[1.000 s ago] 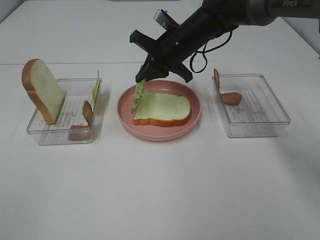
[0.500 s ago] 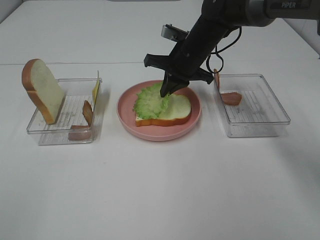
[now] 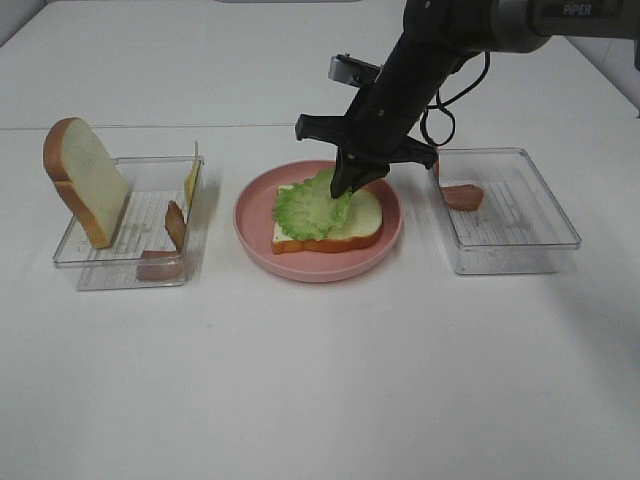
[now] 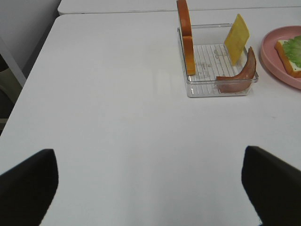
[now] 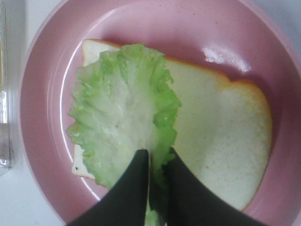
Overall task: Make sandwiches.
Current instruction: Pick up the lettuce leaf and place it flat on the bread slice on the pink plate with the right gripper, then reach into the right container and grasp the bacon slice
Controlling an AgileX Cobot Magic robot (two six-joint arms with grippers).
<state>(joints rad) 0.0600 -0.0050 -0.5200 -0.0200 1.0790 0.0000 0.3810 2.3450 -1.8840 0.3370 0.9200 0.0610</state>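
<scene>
A white bread slice (image 3: 358,222) lies on the round pink plate (image 3: 250,215). A ruffled green lettuce leaf (image 3: 308,208) lies flat on the slice's left half. My right gripper (image 3: 349,186) is down over the plate and shut on the leaf's stem end. The right wrist view shows its fingers (image 5: 134,188) pinching the lettuce (image 5: 122,113) over the bread (image 5: 221,141) and plate (image 5: 42,94). My left gripper (image 4: 148,155) is open and empty above bare table, out of the exterior view.
A clear tray (image 3: 130,278) on the left holds an upright bread slice (image 3: 85,180), a yellow cheese slice (image 3: 190,180) and bacon strips (image 3: 175,223); it shows in the left wrist view (image 4: 202,92). A clear tray (image 3: 520,240) on the right holds bacon (image 3: 462,196).
My right gripper swung right and down, carrying the lettuce from hanging at the plate's left side to lying flat on the bread. The left arm has not moved.
</scene>
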